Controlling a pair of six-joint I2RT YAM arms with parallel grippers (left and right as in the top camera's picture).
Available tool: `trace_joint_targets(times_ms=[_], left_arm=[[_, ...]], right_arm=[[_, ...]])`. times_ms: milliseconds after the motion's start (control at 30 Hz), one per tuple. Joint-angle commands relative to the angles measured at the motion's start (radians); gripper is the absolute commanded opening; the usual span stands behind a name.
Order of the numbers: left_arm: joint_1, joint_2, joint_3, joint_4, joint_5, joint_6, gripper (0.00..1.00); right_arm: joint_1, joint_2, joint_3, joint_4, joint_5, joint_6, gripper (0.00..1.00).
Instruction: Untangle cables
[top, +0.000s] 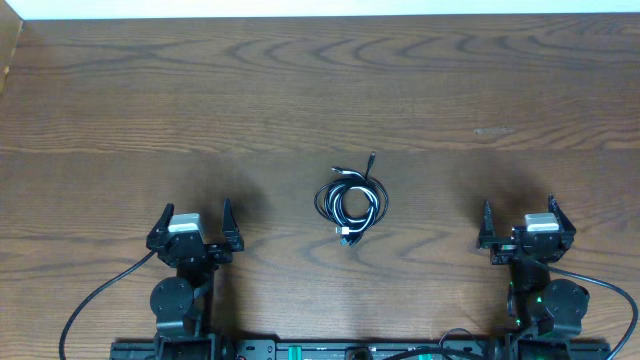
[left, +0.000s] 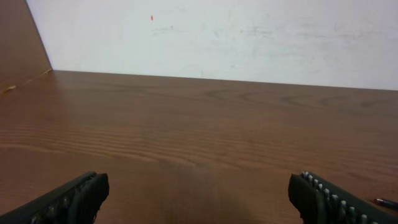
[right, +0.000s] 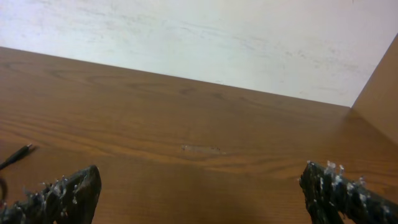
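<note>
The cables (top: 351, 201) lie in one small coiled bundle at the middle of the wooden table: thin black cords wound with a thin white cord, plug ends sticking out at the top and bottom. A black plug tip (right: 17, 154) shows at the left edge of the right wrist view, and another tip (left: 385, 202) at the right edge of the left wrist view. My left gripper (top: 194, 222) is open and empty, to the left of the bundle. My right gripper (top: 520, 215) is open and empty, to its right.
The wooden table (top: 300, 90) runs back to a white wall (left: 217, 37). Brown side panels stand at the far left (left: 22, 43) and far right (right: 379, 87). Thick black arm cables trail near the front edge (top: 90, 300).
</note>
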Motion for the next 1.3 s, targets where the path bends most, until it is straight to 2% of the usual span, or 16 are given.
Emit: trace_joint_targets(times_ms=[0,1267], left_arm=[[0.001,-0.006,-0.014,-0.041,-0.003,-0.001,0.98],[0.002,-0.006,-0.014,-0.037,-0.003,-0.001,0.98]], right_arm=[[0.008,0.000,-0.001,-0.005,-0.006,0.015,0.99],[0.008,0.000,-0.001,0.004,0.028,0.028,0.99]])
